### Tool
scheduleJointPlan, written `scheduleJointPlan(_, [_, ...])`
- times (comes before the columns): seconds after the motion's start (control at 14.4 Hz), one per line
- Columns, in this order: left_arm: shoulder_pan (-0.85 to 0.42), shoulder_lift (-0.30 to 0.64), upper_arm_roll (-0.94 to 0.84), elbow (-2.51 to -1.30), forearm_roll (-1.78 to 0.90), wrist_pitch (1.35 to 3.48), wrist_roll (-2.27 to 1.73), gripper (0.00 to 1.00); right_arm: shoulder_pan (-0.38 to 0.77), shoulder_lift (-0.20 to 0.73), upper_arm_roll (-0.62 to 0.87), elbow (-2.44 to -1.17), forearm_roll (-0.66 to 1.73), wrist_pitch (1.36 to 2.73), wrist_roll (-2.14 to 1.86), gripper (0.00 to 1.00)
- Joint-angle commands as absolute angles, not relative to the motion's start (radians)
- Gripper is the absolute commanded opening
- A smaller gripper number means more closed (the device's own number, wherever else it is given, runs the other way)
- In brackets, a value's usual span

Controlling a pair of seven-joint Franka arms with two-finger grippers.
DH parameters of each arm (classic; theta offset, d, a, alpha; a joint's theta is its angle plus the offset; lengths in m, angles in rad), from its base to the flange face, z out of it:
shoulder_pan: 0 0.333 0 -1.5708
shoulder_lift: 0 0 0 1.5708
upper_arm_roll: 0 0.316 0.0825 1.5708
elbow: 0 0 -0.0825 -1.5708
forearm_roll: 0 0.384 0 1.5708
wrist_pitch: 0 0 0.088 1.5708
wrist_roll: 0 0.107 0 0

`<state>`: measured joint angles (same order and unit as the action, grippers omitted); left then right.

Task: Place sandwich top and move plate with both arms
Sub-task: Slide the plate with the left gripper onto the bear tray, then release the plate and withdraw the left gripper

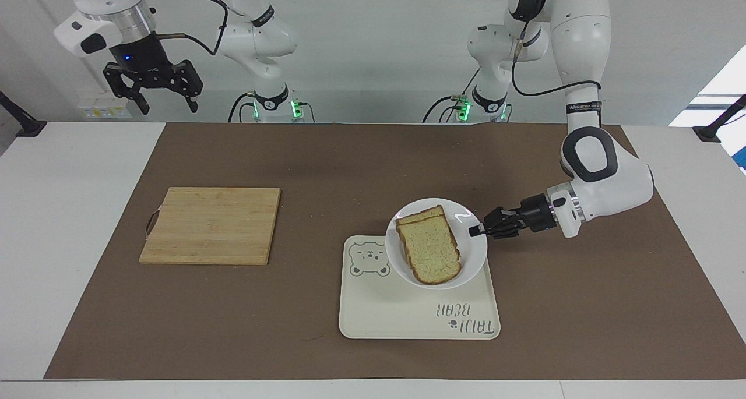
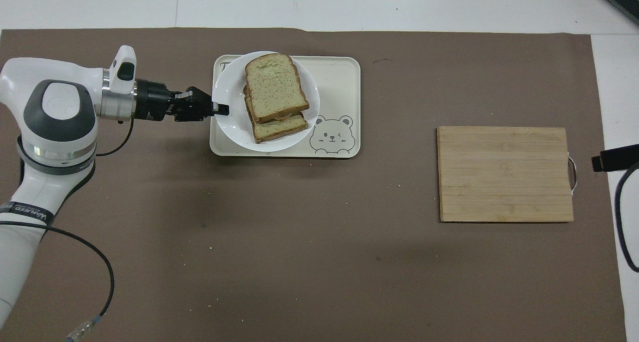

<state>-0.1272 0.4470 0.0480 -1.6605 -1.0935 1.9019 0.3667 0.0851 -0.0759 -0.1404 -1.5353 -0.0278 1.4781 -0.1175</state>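
Observation:
The sandwich top (image 1: 430,250) (image 2: 275,85), a pale speckled slice with a brown crust, lies on a lower slice on the white plate (image 1: 466,217) (image 2: 228,124). My left gripper (image 1: 473,231) (image 2: 223,108) is shut on the plate's rim at the left arm's side and holds the plate raised over the cream tray (image 1: 402,314) (image 2: 339,77). My right gripper (image 1: 155,99) hangs open high in the air, off the mat at the right arm's end of the table; the overhead view shows only a dark tip of that gripper (image 2: 615,157) at the frame's edge.
A wooden cutting board (image 1: 211,225) (image 2: 504,174) with a small handle lies on the brown mat toward the right arm's end. The tray carries a bear drawing (image 1: 369,258) (image 2: 331,135) and lettering. Crumbs dot the mat.

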Motion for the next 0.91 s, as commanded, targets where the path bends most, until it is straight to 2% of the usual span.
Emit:
scheduleJointPlan(0.0, [-0.161,0.511,0.049,-1.631,-1.114,1.966,0.359,0.0,0.078,-0.08,-0.138,-1.54,-0.041,1.485,-0.14,1.0])
scheduleJointPlan(0.49, [-0.241,0.58,0.049,-1.661,-1.121,2.121,0.391,0.0,0.072,-0.094,-0.138,-1.562,-0.037,1.486,-0.138,1.0])
scheduleJointPlan(0.56, [-0.235,0.578,0.049,-1.661,-1.121,2.115,0.387,0.04,0.075,-0.094,-0.138,-1.563,-0.037,1.488,-0.138,1.0])
scheduleJointPlan(0.63, [-0.226,0.577,0.051,-1.66,-1.111,2.112,0.396,0.77,0.077,-0.094,-0.138,-1.563,-0.035,1.489,-0.138,1.0])
scheduleJointPlan(0.7, [-0.219,0.574,0.054,-1.66,-1.112,2.118,0.387,1.0,0.077,-0.094,-0.138,-1.563,-0.034,1.489,-0.138,1.0])
scheduleJointPlan(0.84, [-0.186,0.555,0.063,-1.652,-1.095,2.103,0.384,1.0,0.077,-0.094,-0.138,-1.563,-0.034,1.489,-0.138,1.0])
